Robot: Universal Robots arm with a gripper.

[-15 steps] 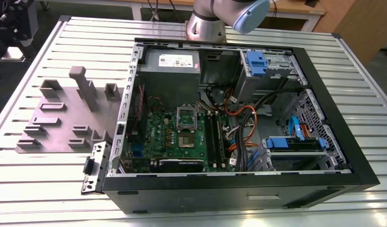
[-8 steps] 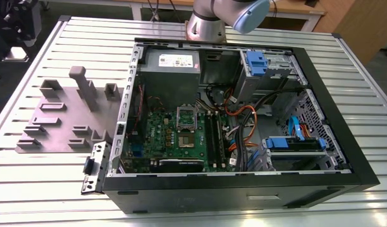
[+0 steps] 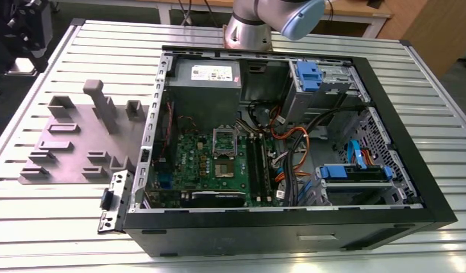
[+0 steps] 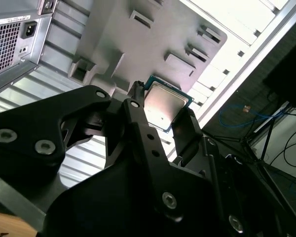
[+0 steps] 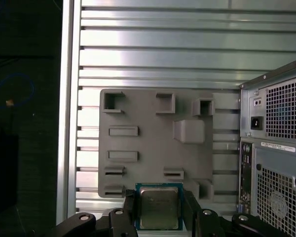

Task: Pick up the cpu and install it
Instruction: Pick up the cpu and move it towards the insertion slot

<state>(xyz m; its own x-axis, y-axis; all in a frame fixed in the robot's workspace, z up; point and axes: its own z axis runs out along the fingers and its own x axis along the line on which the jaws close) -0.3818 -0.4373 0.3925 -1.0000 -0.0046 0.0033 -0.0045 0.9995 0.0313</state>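
The cpu, a thin square chip with a silvery-grey metal top and a darker rim, sits between the two black fingers of the pincer; the fingers are closed in on two opposite edges of the chip and grip it, metal top facing the cameras in both wrist views; the chip hangs in the air, clear of everything below it.

Beneath and behind the chip lies the grey holder plate, flat on the desk, a slatted metal surface; in the first wrist view the chip is seen over one edge of that plate, whose raised blocks and slots spread out beyond it; the plate looks small there, so the pincer is well above it.

Just beside the plate stands the black computer case, lying on its side with the cover off; its rear panel with vent grilles and a power inlet shows in both wrist views.

In the exterior view the green motherboard lies inside the case, towards the exterior view's left; on it is the rectangular silver socket frame; a grey power supply sits behind the board, and blue drive brackets with orange and black cables fill the exterior view's right; the arm rises behind the case.
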